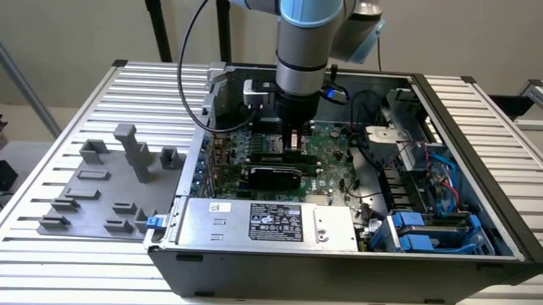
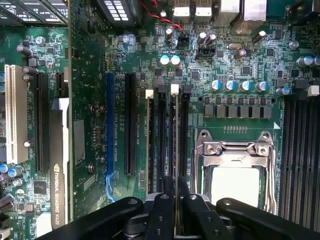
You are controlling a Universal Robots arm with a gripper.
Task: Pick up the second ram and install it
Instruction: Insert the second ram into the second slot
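Note:
My gripper point(image 1: 293, 141) reaches down into the open computer case, right over the motherboard point(image 1: 331, 143) next to the CPU socket point(image 2: 235, 175). In the wrist view its two black fingers point(image 2: 167, 192) stand close together, shut on the second ram point(image 2: 175, 140). The ram appears edge-on as a thin line running along the row of memory slots point(image 2: 155, 140), in line with the slot that has a white latch point(image 2: 174, 89) at its far end. How deep it sits in the slot I cannot tell.
A black NVIDIA card point(image 2: 59, 165) stands in a slot beside the memory slots. The power supply point(image 1: 263, 222) and blue drive bays point(image 1: 424, 232) fill the case's near side. A grey parts fixture point(image 1: 110, 184) sits on the table at the exterior view's left.

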